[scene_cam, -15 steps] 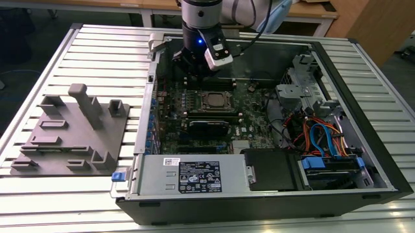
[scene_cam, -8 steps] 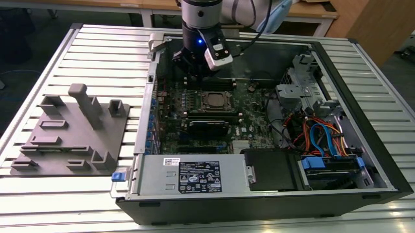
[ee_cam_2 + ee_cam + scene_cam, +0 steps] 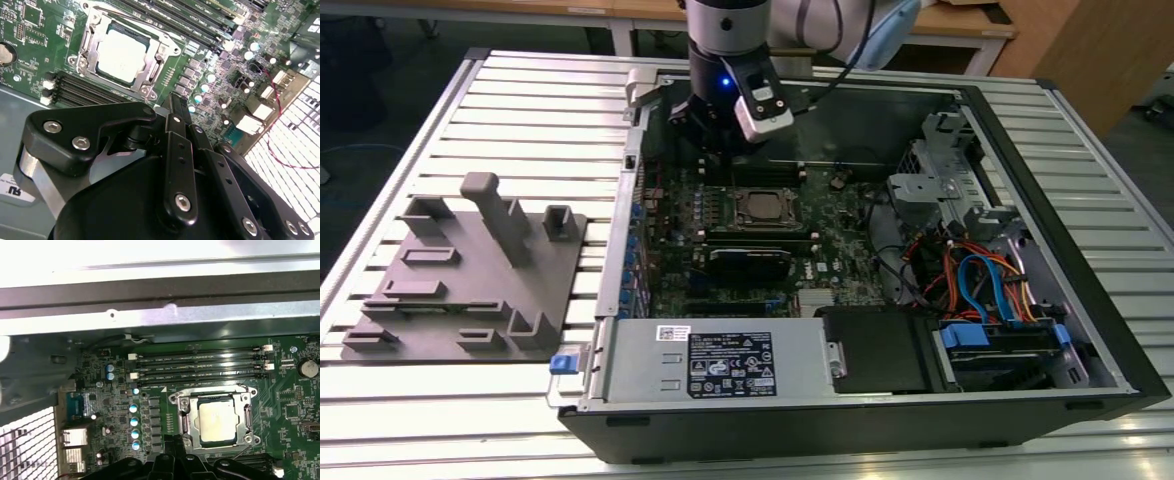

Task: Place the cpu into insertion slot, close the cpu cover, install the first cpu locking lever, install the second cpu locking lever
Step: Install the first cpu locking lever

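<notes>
Found the gripper inside the open computer case, above the motherboard, near the insertion slot but apart from it. Saw it in the exterior view on the slot's far side, over the memory slots. Noted its black fingers drawn together at the tips in both wrist views, with nothing gripped between them.

Found the cpu seated flat in the slot, its dull silver top facing up in both wrist views. Saw the cpu cover lying down flat around it, the chip showing through the square window. Noted a thin metal lever lying along the socket's edge next to the memory slots; could not tell whether it was hooked under its catch.

Logged the case lying on its side on a slatted table, with the power supply at the near edge. Noted a grey fixture tray on the table to the exterior view's left, well apart from the gripper.
</notes>
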Tool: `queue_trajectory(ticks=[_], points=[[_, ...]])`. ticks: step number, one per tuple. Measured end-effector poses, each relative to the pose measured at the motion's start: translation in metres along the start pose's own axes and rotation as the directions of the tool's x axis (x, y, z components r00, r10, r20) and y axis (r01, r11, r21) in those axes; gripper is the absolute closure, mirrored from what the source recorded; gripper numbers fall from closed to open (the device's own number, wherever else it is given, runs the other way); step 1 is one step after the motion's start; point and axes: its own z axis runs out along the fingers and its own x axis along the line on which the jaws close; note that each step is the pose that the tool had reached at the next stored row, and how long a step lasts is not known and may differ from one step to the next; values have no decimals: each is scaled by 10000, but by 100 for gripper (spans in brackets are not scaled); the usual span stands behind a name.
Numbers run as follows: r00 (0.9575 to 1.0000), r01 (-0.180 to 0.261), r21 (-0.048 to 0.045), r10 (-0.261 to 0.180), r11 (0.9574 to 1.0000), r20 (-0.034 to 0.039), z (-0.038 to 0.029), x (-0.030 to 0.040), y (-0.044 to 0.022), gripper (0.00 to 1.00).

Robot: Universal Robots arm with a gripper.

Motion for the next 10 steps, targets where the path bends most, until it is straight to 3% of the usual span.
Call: queue_trajectory(ticks=[4, 10], points=[[10000, 0, -1, 0, 10000, -1, -13, 45, 18, 90], [10000, -2, -35, 2, 10000, -4, -3, 53, 83, 90]])
